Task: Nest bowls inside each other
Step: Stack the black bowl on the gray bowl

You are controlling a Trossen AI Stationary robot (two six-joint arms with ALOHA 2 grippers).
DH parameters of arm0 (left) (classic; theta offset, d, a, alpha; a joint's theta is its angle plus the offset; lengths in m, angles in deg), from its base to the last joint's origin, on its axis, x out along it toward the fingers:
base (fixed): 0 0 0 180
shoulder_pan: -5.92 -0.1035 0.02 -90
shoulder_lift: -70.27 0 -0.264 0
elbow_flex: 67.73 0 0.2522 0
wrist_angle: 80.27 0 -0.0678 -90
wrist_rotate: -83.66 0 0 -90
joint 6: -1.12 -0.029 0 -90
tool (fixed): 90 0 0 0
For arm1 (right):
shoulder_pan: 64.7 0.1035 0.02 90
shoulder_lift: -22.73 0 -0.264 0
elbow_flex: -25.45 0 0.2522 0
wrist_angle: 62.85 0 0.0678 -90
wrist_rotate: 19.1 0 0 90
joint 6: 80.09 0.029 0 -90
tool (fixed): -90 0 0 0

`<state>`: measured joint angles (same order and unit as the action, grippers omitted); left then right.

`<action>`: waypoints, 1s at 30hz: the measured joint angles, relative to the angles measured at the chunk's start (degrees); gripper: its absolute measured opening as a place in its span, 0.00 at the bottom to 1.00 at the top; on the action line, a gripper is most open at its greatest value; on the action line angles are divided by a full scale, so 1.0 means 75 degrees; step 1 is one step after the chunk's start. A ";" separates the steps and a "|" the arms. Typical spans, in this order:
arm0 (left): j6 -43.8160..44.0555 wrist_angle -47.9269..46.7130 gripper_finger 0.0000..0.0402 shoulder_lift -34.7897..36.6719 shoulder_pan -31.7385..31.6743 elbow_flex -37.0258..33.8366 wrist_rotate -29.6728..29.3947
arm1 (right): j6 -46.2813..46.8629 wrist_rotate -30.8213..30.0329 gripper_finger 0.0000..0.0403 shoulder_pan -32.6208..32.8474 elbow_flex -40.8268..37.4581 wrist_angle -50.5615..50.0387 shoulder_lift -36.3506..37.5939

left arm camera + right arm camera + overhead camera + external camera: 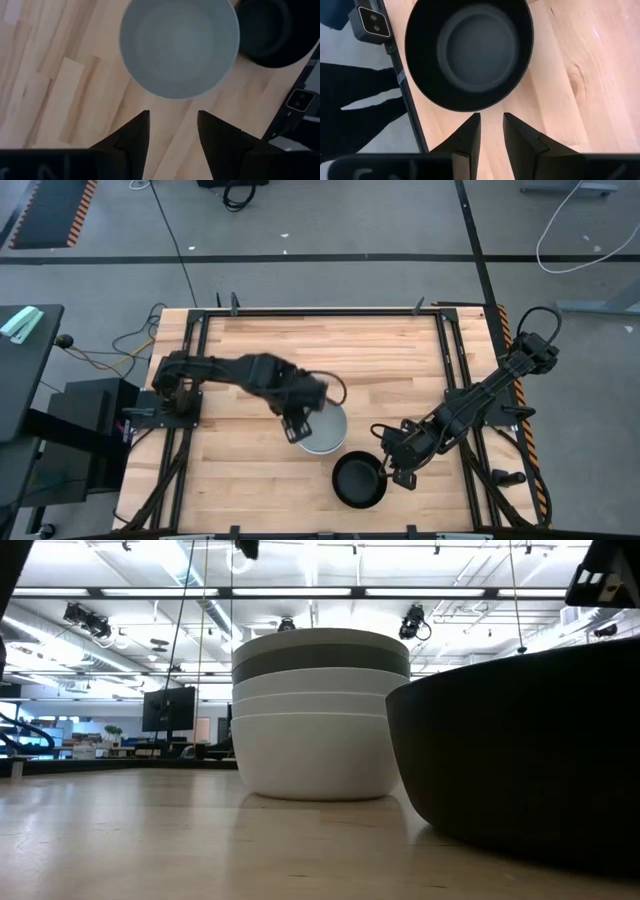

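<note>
Lying just beside right pincer (392, 470): black bowl (358, 480).

A pale wooden bench (260, 470) stands on a grey floor (340, 220) crossed by dark tape lines and loose cables. Beyond it, long ceiling strip lights (300, 592) and a dark monitor (168, 710) show.

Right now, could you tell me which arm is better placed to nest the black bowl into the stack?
Probably the right arm. Its hand is open right beside the black bowl, fingers aimed at the rim. The left hand is open over the stack.
</note>
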<state>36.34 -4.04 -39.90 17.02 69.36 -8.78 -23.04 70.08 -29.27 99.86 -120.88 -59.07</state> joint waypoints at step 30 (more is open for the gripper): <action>0.3279 -0.0001 0.42 -0.0006 0.2320 0.0000 -0.3324 | -0.0788 0.0893 0.22 -0.1337 -0.0991 0.1270 -0.0006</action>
<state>60.93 -4.05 -39.95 34.41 69.36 -33.71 -28.95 76.77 -39.30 92.43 -111.36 -59.12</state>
